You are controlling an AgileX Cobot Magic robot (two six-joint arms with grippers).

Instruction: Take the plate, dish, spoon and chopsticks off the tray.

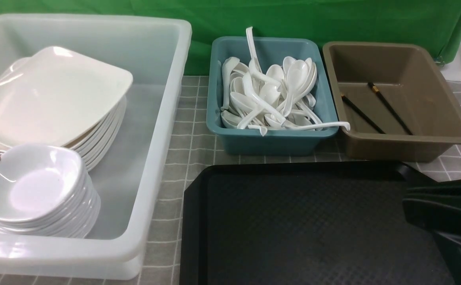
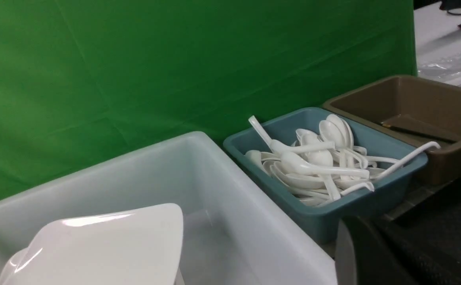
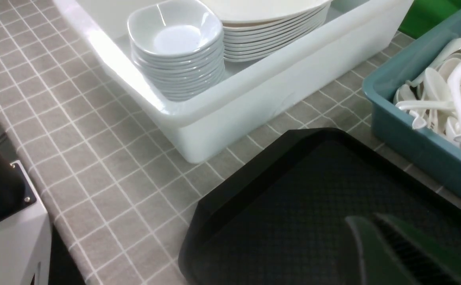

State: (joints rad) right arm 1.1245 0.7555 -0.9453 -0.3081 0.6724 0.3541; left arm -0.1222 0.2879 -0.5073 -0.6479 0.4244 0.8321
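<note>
L gripper (image 2: 367, 221): jaws clenched; plates (image 1: 56, 95) fwd. R gripper (image 3: 367, 221): jaw state unclear, blurred; tray (image 1: 301, 221) below, spoons (image 1: 270, 93) & chopsticks (image 1: 390, 109) fwd in bins.

Bin-and-tray surfaces: glossy white tableware, dull plastics, cloth.
Plate (image 1: 56, 95) atop stack, at ten o'clock in front view: glossy, smooth, bright glare. Bowl stack (image 1: 36, 194), eight o'clock: same slick white glaze look. Large bin (image 1: 163, 130) around both: milky translucent plastic, smooth, soft sheen. Soup spoons (image 1: 270, 93), twelve o'clock: glossy white, smooth. Their blue-grey bin (image 1: 262, 144): plastic, low sheen. Brown bin (image 1: 404, 146), one o'clock: satin plastic; chopsticks (image 1: 390, 107) inside dark, gold bands metallic-looking. Tray (image 1: 313, 221), five o'clock: black plastic, textured floor. Backdrop (image 1: 293, 18): green cloth, matt, lightly creased. Tablecloth (image 1: 167, 221): matt grey, wrinkled.
</note>
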